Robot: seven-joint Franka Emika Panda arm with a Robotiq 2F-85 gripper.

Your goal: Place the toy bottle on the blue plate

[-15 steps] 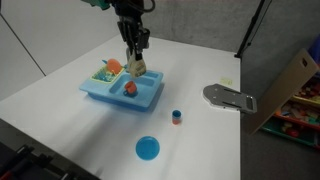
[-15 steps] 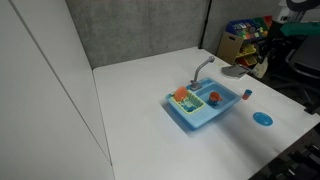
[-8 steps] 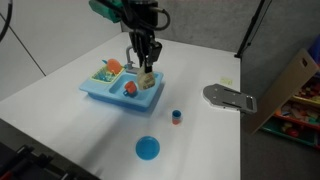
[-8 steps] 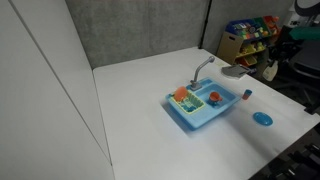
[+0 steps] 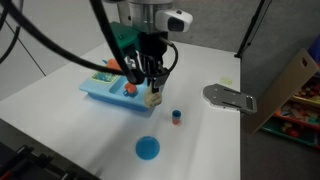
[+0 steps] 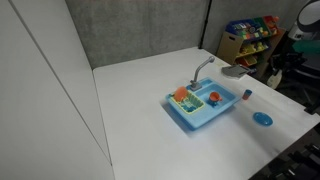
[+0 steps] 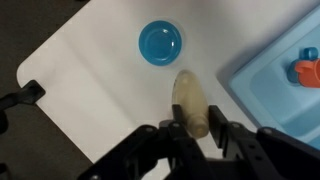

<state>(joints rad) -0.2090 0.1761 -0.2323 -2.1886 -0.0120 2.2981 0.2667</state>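
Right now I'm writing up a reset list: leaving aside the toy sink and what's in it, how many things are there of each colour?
Bright blue: 1, the blue plate
Cream-tan: 1, the toy bottle, held in the gripper
Blue-and-red: 1, the small cylinder
Grey: 1, the flat metal piece
Pale yellow: 1, the small note
Total: 5

Pincer (image 7: 197, 128) pts. straight down (approx. vert.), clamped on toy bottle (image 7: 189, 98).
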